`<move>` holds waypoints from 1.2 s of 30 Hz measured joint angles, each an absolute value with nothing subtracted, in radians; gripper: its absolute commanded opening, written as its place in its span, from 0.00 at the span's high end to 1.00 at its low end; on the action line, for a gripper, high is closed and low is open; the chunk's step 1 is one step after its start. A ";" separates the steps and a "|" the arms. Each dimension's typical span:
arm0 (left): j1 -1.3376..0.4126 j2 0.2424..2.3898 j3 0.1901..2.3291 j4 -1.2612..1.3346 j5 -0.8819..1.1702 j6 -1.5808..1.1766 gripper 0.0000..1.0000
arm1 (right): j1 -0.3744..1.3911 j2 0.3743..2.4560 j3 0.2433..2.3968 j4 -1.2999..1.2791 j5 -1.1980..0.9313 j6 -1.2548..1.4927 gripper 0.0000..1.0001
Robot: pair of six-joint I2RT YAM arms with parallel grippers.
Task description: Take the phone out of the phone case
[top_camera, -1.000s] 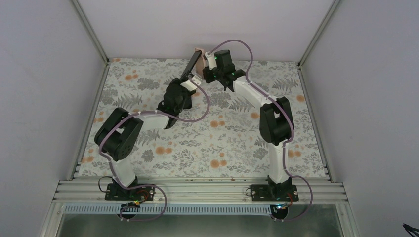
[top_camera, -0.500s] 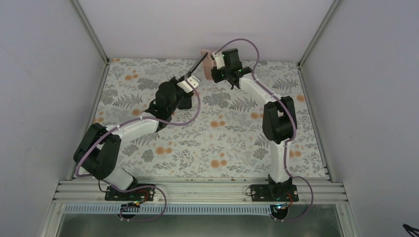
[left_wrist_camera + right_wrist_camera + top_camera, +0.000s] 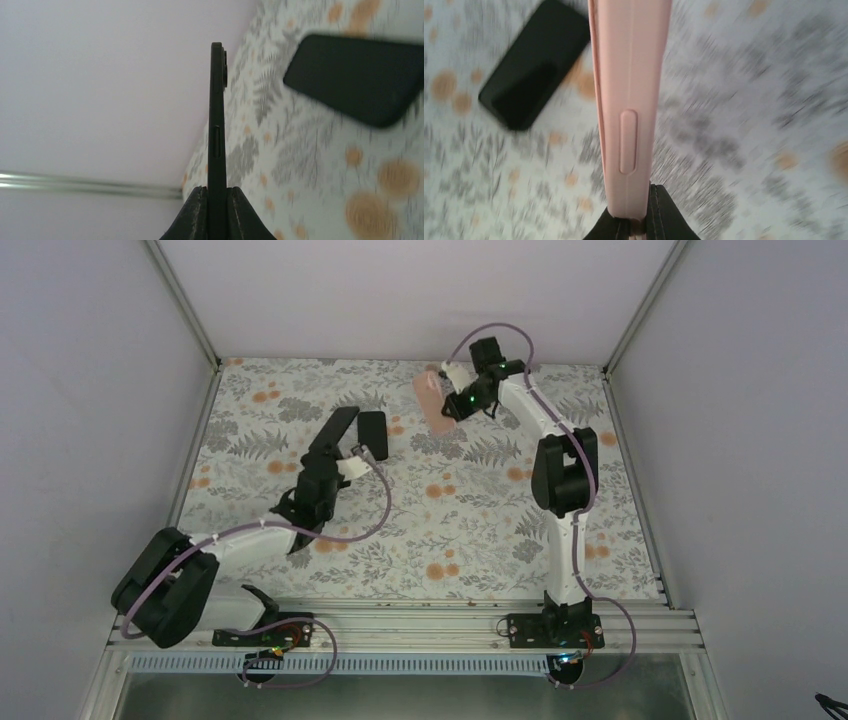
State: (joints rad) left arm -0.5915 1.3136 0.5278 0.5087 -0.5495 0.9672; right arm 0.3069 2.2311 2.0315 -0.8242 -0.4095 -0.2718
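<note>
The black phone (image 3: pixel 336 430) is out of the case and pinched edge-on in my left gripper (image 3: pixel 324 454), which is shut on its lower end. In the left wrist view the phone (image 3: pixel 217 120) rises straight up from the gripper (image 3: pixel 216 194), its side button and camera bump showing. The pink phone case (image 3: pixel 432 403) hangs in my right gripper (image 3: pixel 458 400) at the back of the table. Seen from the right wrist, the case (image 3: pixel 629 95) stands edge-on, with the gripper (image 3: pixel 640 212) shut on its bottom edge. Phone and case are well apart.
A second flat black slab (image 3: pixel 370 433) lies on the floral table cover (image 3: pixel 480 520), just right of the held phone. It also shows as a black slab (image 3: pixel 360 80) in the left wrist view and as a black slab (image 3: pixel 536 62) in the right. Grey walls (image 3: pixel 90 390) enclose the table.
The phone and the pink case have come apart. My left arm pulled back toward the near left with the phone. My right arm swung right with the case.
</note>
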 measured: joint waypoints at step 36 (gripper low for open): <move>-0.620 1.176 0.283 0.446 -0.517 1.138 0.00 | 0.284 2.149 1.705 -1.168 -0.614 -0.503 0.18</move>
State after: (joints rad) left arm -0.6205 1.1763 0.2829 0.4461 -0.5167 1.1378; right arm 0.2840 2.1487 1.7054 -1.1675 -0.6136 -0.5030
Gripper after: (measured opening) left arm 0.999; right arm 0.770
